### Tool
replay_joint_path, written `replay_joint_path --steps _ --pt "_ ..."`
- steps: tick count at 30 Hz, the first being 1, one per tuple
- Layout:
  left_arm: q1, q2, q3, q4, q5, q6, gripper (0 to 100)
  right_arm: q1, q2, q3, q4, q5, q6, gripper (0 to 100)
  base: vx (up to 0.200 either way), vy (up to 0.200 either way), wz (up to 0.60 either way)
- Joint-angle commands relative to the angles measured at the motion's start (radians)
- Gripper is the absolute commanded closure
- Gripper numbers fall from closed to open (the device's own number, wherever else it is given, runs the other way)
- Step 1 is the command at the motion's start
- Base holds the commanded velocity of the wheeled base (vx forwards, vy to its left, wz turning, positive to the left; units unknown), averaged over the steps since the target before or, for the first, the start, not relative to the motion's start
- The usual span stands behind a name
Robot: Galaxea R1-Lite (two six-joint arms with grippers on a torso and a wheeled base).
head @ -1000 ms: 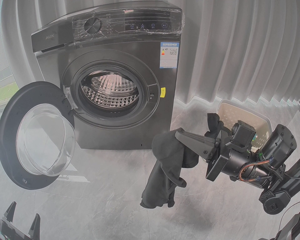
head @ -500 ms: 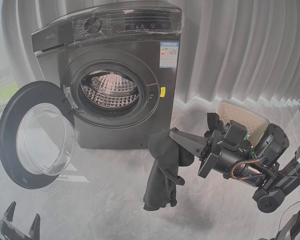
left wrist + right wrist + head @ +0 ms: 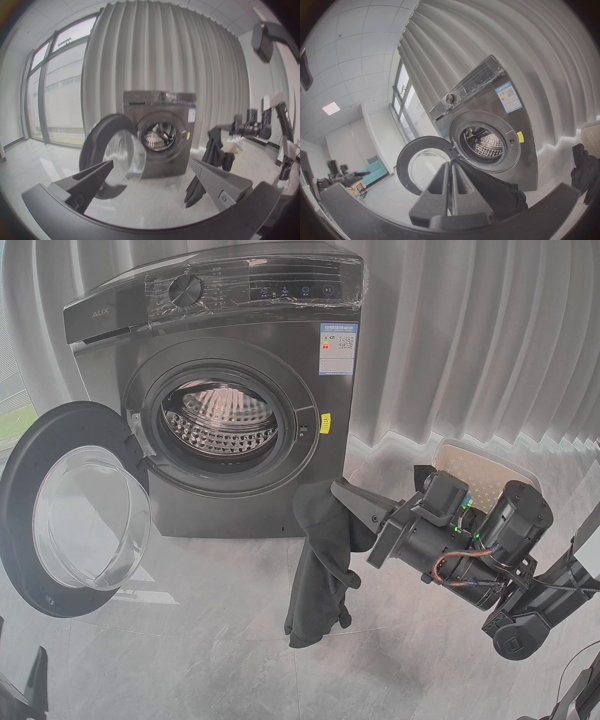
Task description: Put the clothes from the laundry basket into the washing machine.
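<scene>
Mid-carry, I judge: the right tool (image 3: pixel 341 489), clamped on a dark garment (image 3: pixel 320 577) hanging just beside the washing machine (image 3: pixel 250 515), probably next must rise and swing into the drum (image 3: pixel 219 421)

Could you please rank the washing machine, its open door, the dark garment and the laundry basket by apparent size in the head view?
1. washing machine
2. door
3. garment
4. basket, partly hidden and farther off, so its place is unsure
</scene>
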Motion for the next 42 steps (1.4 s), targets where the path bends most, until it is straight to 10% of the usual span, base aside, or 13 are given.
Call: replay_joint_path --steps 1,8,22,42 --pt "-0.033 0.299 -0.167 -0.022 -0.132 0.006 0 0.002 0.025 -0.124 0.069 -0.120 0.049 100 0.000 0.000 0.00" --pt "-0.065 0.687 -0.173 -0.222 -0.268 0.089 0 0.021 0.018 -0.200 0.100 -0.110 0.087 100 0.000 0.000 0.00" --pt "-0.372 1.190 -0.173 -0.627 -0.184 0.067 0 0.073 0.025 -0.231 0.088 -0.067 0.115 100 0.000 0.000 0.00" --pt "-0.484 1.577 -0.183 -0.952 -0.184 0.031 0 0.073 0.020 -0.228 0.083 -0.060 0.118 100 0.000 0.000 0.00"
